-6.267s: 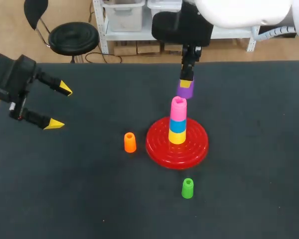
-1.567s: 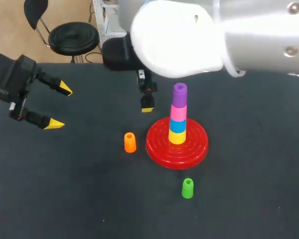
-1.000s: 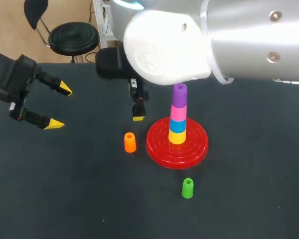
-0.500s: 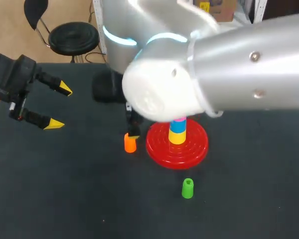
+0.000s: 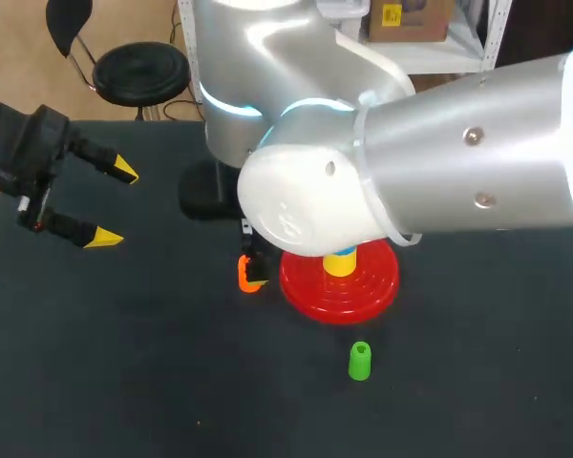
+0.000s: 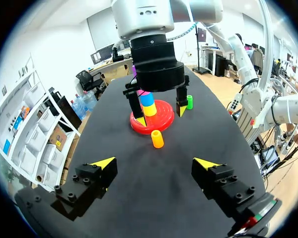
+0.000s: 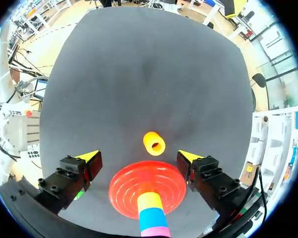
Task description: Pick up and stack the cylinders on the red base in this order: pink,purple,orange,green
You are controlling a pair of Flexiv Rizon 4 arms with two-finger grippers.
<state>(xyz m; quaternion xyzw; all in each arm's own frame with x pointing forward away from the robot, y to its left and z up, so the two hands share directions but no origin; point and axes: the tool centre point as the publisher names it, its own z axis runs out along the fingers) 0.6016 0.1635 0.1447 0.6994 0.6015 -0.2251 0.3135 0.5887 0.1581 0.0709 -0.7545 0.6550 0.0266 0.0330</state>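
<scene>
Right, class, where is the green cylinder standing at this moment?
In the head view the green cylinder stands upright on the table, apart from the red base, on the base's near side, towards the robot.

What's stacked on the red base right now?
On the red base, bottom up: yellow cylinder, blue cylinder, pink cylinder. Anything above pink is covered by the right arm.
</scene>
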